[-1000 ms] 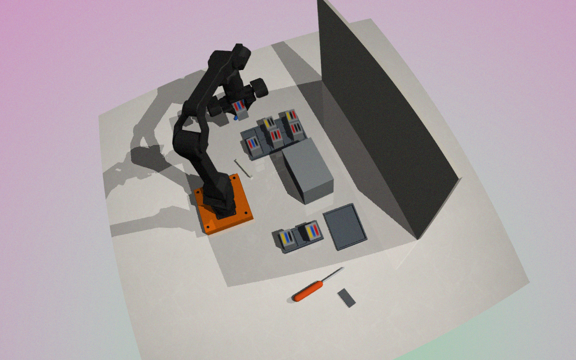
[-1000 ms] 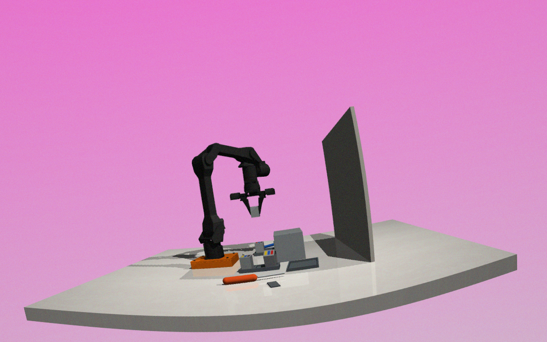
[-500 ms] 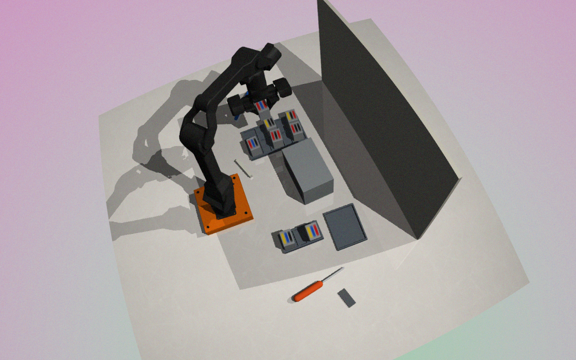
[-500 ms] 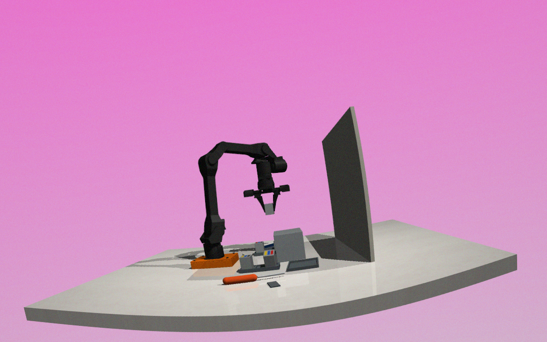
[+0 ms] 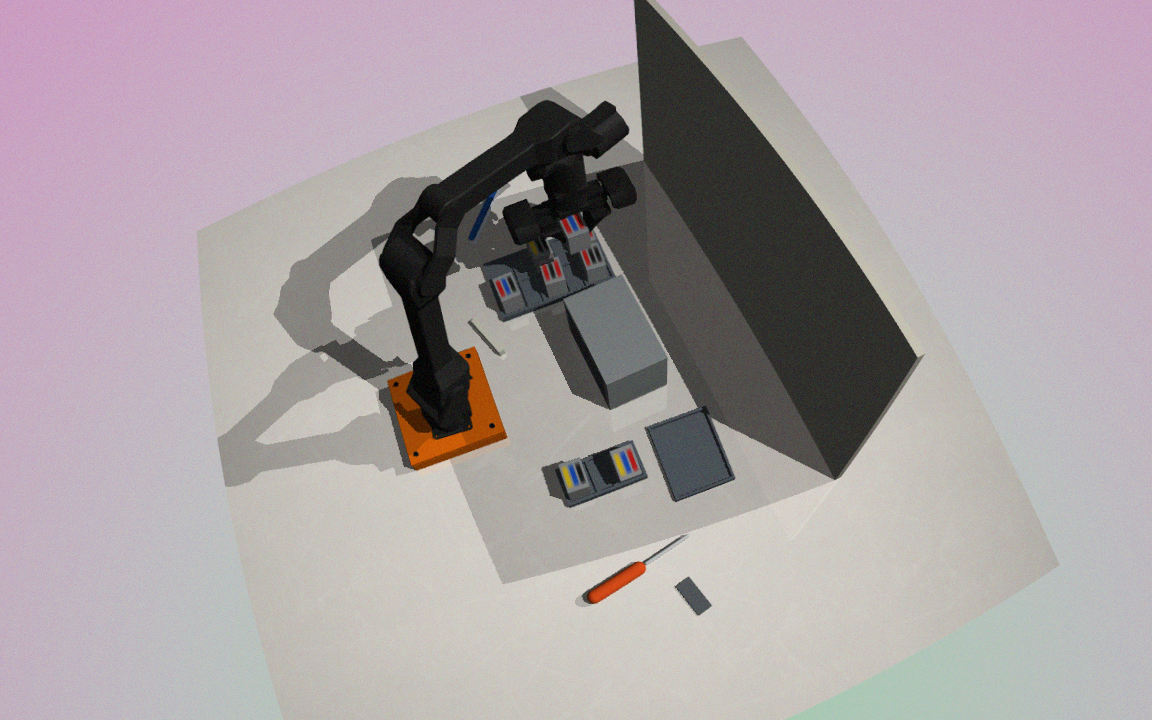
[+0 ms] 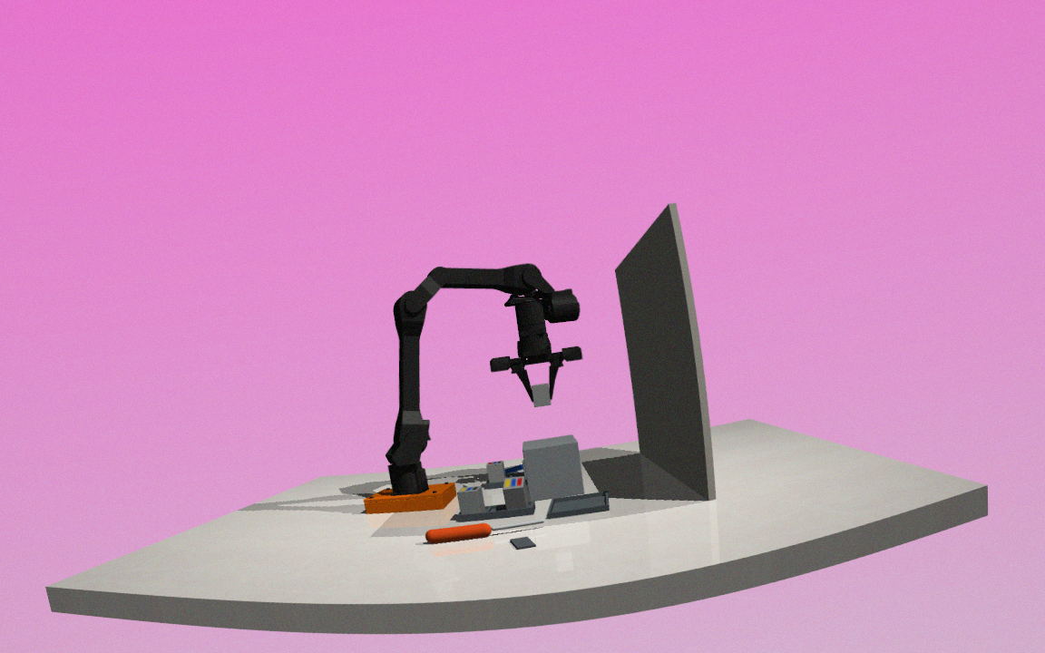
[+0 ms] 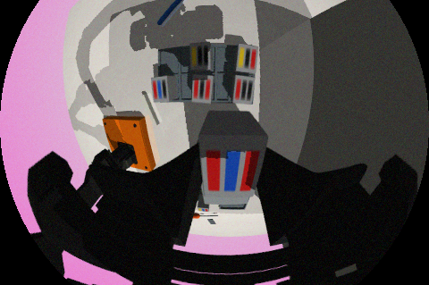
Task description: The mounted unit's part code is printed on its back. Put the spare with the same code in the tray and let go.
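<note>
Top view: the gripper is raised over the part of the worktop towards its upper edge. A grey block, marked with red, blue and red stripes, is pinched between the fingers. It is held off the worktop, above the area of the large rack, in which five striped blocks are seated. The tray is located between the grey box and the lower edge; the held block is well apart from it. Beside the tray, on the side of the left edge, two striped blocks are held in a small rack. Nearer the lower edge, a screwdriver is noted lying near a small dark plate. Towards the right edge, a tall dark panel is found standing. The arm is mounted on an orange base on the left-edge side.
</note>
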`<control>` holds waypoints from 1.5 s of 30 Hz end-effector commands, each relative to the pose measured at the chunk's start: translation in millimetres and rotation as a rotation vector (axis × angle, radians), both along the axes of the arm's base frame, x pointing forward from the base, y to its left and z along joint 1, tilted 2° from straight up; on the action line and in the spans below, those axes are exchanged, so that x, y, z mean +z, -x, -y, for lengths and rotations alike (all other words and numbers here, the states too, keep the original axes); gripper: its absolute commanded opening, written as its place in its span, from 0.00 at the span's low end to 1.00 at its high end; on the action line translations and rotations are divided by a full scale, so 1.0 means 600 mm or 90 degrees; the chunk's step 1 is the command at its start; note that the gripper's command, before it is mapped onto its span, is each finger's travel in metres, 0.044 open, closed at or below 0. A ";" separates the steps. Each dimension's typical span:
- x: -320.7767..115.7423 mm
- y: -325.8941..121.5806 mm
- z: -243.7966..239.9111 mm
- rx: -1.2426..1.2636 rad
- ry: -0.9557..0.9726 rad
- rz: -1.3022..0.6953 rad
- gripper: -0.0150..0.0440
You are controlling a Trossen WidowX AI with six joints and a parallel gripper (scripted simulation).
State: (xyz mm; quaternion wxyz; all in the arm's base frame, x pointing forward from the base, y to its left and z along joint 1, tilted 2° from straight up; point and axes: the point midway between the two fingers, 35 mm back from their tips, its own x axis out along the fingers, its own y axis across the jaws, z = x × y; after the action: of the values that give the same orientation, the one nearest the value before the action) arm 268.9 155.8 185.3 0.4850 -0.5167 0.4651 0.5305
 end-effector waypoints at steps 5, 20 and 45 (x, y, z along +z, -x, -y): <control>0.002 -0.046 0.061 -0.013 0.006 0.004 0.25; 0.000 -0.114 0.192 -0.018 0.011 0.008 0.25; -0.011 -0.145 0.451 -0.006 0.022 0.007 0.25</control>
State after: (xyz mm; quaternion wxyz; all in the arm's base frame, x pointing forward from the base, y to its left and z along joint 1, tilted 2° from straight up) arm 357.1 -96.1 177.6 0.4830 -0.5225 0.4773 0.5157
